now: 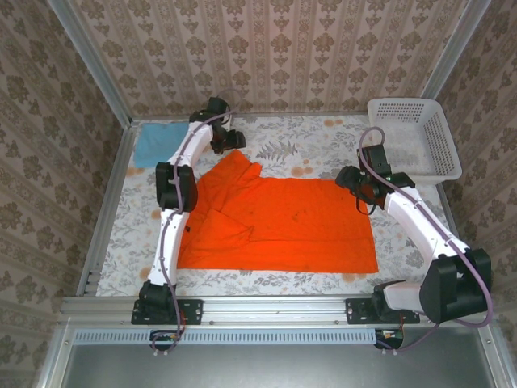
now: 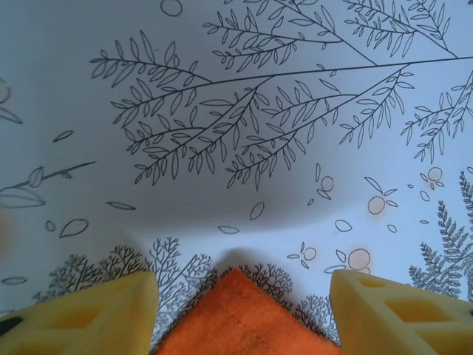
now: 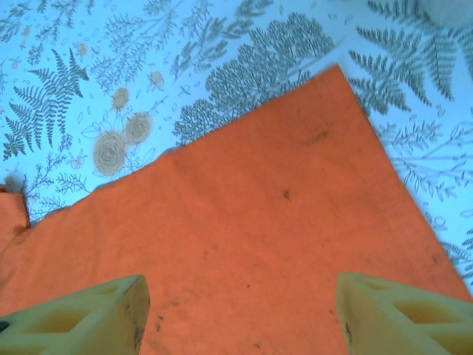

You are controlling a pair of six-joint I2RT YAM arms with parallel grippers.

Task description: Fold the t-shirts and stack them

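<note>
Judging from how the cloth lies, the step in hand is folding the bright orange plain cloth t-shirt (image 1: pixel 283 226), which is spread across the middle of the fern-printed tabletop (image 1: pixel 307 141) with its left part bunched and partly turned over. The small light sky-blue cloth t-shirt (image 1: pixel 157 144) lies apart in the upper left of the top view, not yet stacked.

The left claw (image 2: pixel 244 279) is spread wide and holds nothing; a pointed tip of orange cloth sits between its yellow fingers (image 2: pixel 96 314) at the bottom of its view. The right claw (image 3: pixel 240 285) is likewise wide open and empty, over the shirt's upper-right corner.

Next, each claw probably needs to come down, pinch its corner, and carry it across together.
</note>
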